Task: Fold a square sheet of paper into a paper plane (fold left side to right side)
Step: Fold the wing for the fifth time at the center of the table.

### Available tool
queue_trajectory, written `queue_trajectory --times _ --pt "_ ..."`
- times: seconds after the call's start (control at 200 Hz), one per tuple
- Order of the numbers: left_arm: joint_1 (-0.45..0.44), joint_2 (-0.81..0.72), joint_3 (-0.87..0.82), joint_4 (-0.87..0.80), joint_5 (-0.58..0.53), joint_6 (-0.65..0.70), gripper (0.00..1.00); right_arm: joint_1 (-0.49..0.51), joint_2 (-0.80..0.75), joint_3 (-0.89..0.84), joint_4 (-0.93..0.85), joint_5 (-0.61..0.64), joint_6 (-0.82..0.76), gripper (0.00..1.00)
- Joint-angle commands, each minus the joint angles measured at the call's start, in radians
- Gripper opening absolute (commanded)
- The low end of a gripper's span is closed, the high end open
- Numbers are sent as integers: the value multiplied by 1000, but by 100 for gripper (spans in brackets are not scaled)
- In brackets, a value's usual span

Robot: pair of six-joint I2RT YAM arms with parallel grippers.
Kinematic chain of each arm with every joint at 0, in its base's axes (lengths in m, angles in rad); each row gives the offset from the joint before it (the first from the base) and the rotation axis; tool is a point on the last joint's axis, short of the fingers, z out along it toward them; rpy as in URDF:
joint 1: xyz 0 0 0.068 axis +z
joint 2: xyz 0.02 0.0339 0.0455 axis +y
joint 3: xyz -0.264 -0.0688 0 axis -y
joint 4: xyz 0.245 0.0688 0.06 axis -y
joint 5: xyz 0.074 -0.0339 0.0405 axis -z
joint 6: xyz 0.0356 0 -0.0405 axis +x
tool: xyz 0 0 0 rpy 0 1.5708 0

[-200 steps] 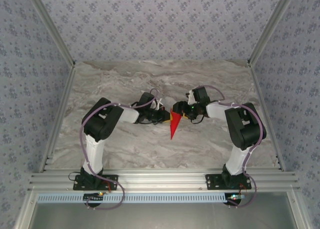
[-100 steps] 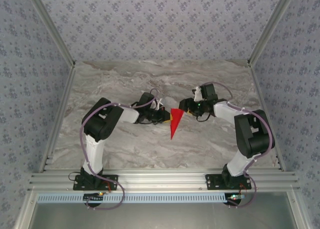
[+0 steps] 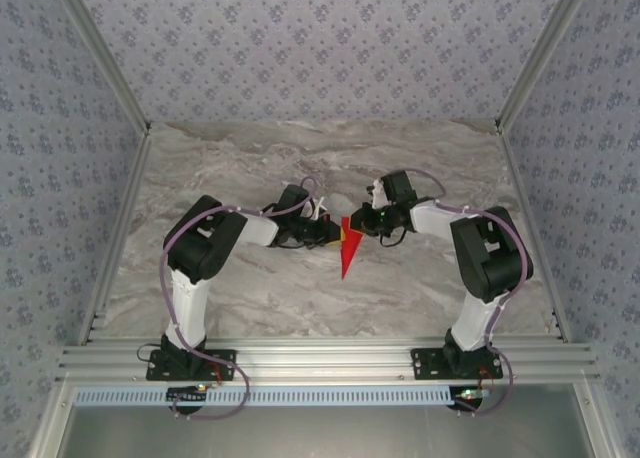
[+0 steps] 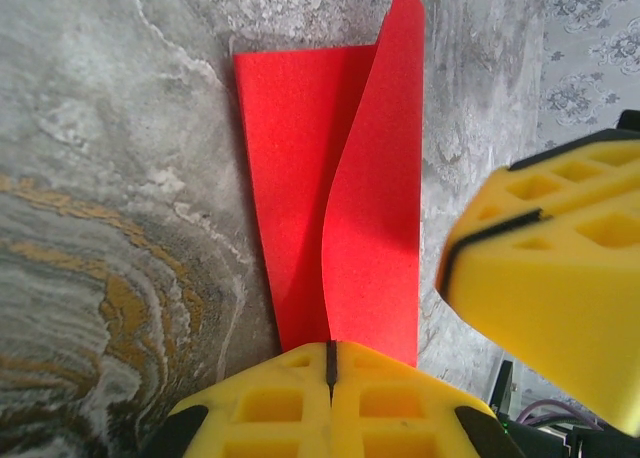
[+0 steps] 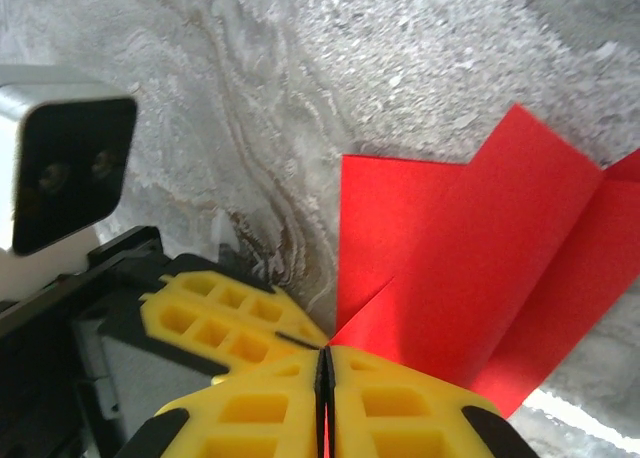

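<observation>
Top view: the paper plane [image 3: 346, 258] lies mid-table [image 3: 250, 168] with its point toward the arm bases. The left gripper [image 3: 335, 236] and right gripper [image 3: 360, 224] meet at its wide far end.

Left wrist: the left fingers [image 4: 390, 408] are pressed together, clamping the red paper. One flap curls up off the marble.

Right wrist: the right fingers [image 5: 400, 408] are closed, with the paper lying under their tips.

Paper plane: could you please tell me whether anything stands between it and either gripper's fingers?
Nothing visible does. The left gripper is shut directly on the paper plane and the right gripper is closed just above it near its wide end, from opposite sides, with bare table around it.
</observation>
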State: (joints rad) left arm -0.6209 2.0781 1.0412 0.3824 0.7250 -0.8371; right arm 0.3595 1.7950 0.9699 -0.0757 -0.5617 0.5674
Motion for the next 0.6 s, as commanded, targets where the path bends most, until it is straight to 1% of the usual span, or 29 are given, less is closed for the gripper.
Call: queue_trajectory --times 0.0,0.265,0.595 --pt "5 27 8 -86 -71 44 0 -1 31 36 -23 30 -19 10" --pt "7 27 14 -112 -92 47 0 -1 47 38 -49 70 -52 10" --pt "10 28 19 -124 -103 44 0 -9 60 28 -46 86 -65 9"
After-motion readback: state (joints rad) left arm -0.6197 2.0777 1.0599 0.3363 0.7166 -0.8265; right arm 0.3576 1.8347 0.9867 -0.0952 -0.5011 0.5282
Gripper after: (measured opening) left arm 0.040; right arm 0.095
